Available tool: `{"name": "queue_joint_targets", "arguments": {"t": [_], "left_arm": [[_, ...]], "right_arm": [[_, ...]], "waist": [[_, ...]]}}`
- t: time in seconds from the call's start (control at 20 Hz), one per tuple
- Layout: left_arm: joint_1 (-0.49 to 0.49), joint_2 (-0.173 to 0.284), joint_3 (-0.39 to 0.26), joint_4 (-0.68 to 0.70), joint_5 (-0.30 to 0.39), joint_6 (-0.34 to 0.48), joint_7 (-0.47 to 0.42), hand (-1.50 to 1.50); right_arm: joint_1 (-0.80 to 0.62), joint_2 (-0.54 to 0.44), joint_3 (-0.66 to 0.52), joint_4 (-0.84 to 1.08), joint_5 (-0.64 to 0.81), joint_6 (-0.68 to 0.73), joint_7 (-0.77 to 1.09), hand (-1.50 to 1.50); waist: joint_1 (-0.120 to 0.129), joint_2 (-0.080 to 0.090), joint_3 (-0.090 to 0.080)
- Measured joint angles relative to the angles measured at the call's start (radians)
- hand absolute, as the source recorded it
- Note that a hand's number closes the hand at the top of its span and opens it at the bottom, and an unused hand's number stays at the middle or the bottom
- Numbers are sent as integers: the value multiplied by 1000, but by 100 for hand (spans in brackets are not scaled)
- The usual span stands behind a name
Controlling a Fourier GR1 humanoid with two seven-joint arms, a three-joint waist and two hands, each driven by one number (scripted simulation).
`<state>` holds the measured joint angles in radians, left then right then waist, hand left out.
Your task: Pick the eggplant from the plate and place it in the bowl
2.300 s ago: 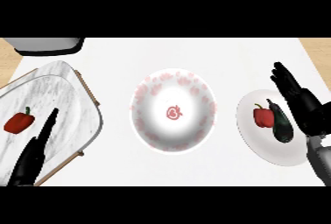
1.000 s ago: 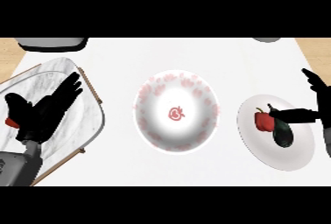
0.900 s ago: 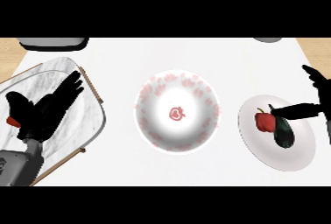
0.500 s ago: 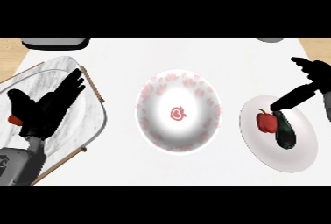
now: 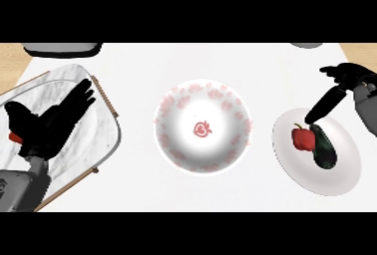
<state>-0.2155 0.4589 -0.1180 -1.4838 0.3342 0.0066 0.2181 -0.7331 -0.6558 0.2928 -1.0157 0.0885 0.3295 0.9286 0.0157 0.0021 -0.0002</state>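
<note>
While the eggplant (image 5: 322, 149) lay on the white plate (image 5: 324, 179) beside a red pepper (image 5: 302, 138), right of the bowl (image 5: 203, 126), the right hand (image 5: 340, 89) hung just above it with fingers relaxed, holding nothing, and the left hand (image 5: 49, 123) rested open over a marble tray (image 5: 103, 144).

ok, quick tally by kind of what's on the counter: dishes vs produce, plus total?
Plates: 1, the white plate
Bowls: 1, the bowl
Trays: 1, the marble tray
Eggplants: 1, the eggplant
Red peppers: 2, one on the plate, one on the tray mostly hidden by the left hand
Total: 6
</note>
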Motion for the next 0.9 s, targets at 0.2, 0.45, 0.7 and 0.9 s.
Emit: {"name": "queue_joint_targets", "arguments": {"t": [0.2, 0.45, 0.7, 0.9], "left_arm": [[0, -8, 15, 5, -13, -16, 1, 0], [4, -18, 35, 11, -31, -30, 6, 0], [-19, -40, 56, 39, -42, -46, 5, 0], [-1, -48, 69, 19, -56, -59, 16, 0]], "right_arm": [[-27, 24, -10, 46, 17, 37, 9, -150], [-17, 37, -20, 73, 43, 68, 4, -150], [-6, 54, -26, 107, 82, 90, -2, -150], [-5, 74, -44, 144, 120, 100, -14, -150]], "waist": [[-4, -1, 0], [-8, -2, 0], [-11, -1, 0], [-9, -1, 0]]}}
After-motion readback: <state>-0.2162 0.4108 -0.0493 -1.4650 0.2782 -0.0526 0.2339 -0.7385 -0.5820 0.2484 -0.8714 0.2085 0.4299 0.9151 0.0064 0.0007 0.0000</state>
